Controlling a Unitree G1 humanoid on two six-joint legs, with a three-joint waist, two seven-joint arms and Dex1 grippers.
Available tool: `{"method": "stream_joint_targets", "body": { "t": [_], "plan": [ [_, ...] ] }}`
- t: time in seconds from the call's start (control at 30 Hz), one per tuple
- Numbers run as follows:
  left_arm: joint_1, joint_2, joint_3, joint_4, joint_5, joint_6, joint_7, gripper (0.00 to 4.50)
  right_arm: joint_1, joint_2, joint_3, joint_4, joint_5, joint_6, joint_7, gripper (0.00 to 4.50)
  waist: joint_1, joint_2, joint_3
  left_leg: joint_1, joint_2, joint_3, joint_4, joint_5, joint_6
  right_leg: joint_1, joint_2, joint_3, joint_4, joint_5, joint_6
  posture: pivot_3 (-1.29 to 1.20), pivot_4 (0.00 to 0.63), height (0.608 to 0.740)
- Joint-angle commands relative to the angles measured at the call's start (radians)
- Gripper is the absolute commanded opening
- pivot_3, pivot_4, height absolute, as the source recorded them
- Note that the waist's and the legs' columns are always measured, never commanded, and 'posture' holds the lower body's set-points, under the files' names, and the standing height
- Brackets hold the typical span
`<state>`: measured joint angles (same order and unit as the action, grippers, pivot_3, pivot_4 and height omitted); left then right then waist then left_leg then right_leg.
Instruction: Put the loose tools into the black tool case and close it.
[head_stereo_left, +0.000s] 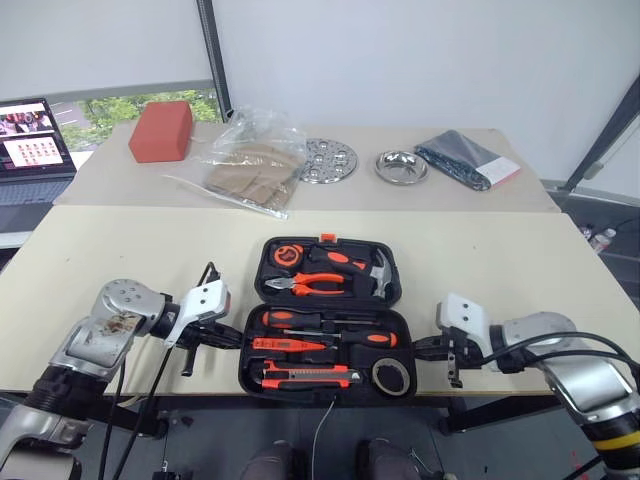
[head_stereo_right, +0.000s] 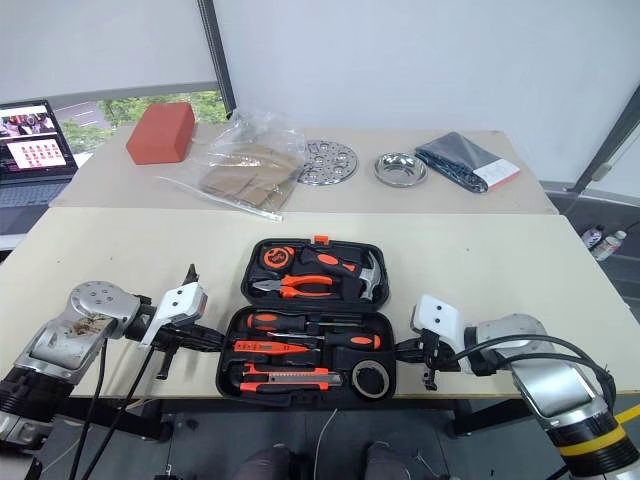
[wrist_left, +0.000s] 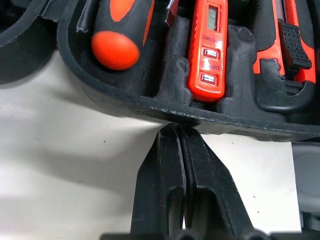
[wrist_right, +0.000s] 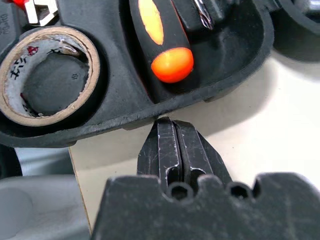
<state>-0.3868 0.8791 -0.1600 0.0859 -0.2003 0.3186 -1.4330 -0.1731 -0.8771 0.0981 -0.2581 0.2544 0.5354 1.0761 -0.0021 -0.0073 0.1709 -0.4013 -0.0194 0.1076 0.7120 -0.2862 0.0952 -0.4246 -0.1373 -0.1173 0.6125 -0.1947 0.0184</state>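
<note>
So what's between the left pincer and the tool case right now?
Nothing. In the left wrist view the shut left pincer tips meet the black tool case at its outer wall, with bare table alongside.

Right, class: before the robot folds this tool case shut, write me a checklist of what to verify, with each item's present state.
1. Both screwdrivers seated in recesses: ok.
2. Tester screwdriver and utility knife seated: ok.
3. Tape roll in its recess: ok.
4. Black tool case lid open and unobstructed: ok.
5. Left tool shut, at the case's edge: ok.
6. Right tool shut, at the opposite edge: ok.
</note>
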Motion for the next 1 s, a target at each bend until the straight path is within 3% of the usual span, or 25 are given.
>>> {"method": "stream_joint_targets", "body": {
  "t": [0.03,0.2,0.37,0.43,0.6,0.73,0.77,0.8,1.0],
  "plan": [
    [-0.024,0.065,0.076,0.111,-0.036,0.11,0.002,0.67,-0.013,-0.035,-0.178,0.004,0.104,0.146,-0.032,1.1,0.002,0.0,0.0,0.0,0.0,0.0,0.0,0.0,0.0,0.0,-0.001,0.0,0.0,0.0,0.0,0.0,0.15,0.734],
    [-0.279,0.015,0.12,0.321,-0.107,0.395,0.068,2.48,-0.172,0.006,-0.282,0.058,0.255,0.396,-0.1,2.85,0.004,0.0,0.001,-0.001,0.002,-0.001,0.0,0.002,-0.003,-0.002,0.0,-0.002,0.001,0.0,0.001,0.0,0.15,0.734],
    [-0.578,-0.145,0.1,0.628,-0.054,0.682,0.275,4.15,-0.389,0.116,-0.214,0.207,0.225,0.562,-0.264,4.45,0.017,-0.001,0.001,-0.004,-0.001,-0.002,0.003,0.006,0.002,-0.001,0.004,-0.002,0.003,0.003,0.004,0.0,0.15,0.734],
    [-0.616,-0.184,0.096,0.646,-0.066,0.698,0.273,4.15,-0.445,0.157,-0.195,0.261,0.22,0.589,-0.296,4.45,0.014,-0.001,0.0,-0.004,-0.002,-0.001,0.004,0.01,0.01,-0.001,0.004,0.0,0.005,0.006,0.0,0.0,0.15,0.734],
    [-0.683,-0.288,0.096,0.743,-0.037,0.682,0.367,4.15,-0.565,0.255,-0.151,0.408,0.168,0.603,-0.402,4.45,0.006,-0.002,0.0,-0.015,-0.005,0.001,0.001,0.01,0.01,-0.014,0.005,0.0,0.01,0.005,0.001,0.0,0.15,0.734],
    [-0.677,-0.325,0.082,0.767,-0.016,0.644,0.389,4.15,-0.599,0.29,-0.131,0.483,0.135,0.578,-0.439,4.45,0.002,-0.002,0.0,-0.015,-0.005,0.001,-0.001,0.01,0.01,-0.014,0.006,-0.003,0.01,0.004,0.001,0.0,0.15,0.734],
    [-0.671,-0.333,0.077,0.764,-0.013,0.64,0.386,3.63,-0.601,0.297,-0.124,0.498,0.126,0.57,-0.445,3.94,0.002,-0.001,0.0,-0.014,-0.005,0.002,-0.001,0.01,0.01,-0.013,0.006,-0.003,0.01,0.004,0.001,0.0,0.15,0.734],
    [-0.667,-0.338,0.074,0.763,-0.012,0.636,0.383,3.54,-0.602,0.302,-0.119,0.508,0.121,0.564,-0.448,3.87,0.001,-0.001,0.0,-0.014,-0.005,0.002,-0.001,0.01,0.009,-0.013,0.006,-0.003,0.01,0.004,0.001,0.0,0.15,0.734],
    [-0.644,-0.336,0.061,0.748,0.007,0.624,0.376,1.35,-0.58,0.305,-0.07,0.443,0.128,0.582,-0.419,1.85,-0.006,-0.002,0.0,-0.006,-0.005,0.002,0.001,0.011,0.007,-0.007,0.005,0.001,0.011,0.004,0.002,0.0,0.15,0.734]
  ]
}}
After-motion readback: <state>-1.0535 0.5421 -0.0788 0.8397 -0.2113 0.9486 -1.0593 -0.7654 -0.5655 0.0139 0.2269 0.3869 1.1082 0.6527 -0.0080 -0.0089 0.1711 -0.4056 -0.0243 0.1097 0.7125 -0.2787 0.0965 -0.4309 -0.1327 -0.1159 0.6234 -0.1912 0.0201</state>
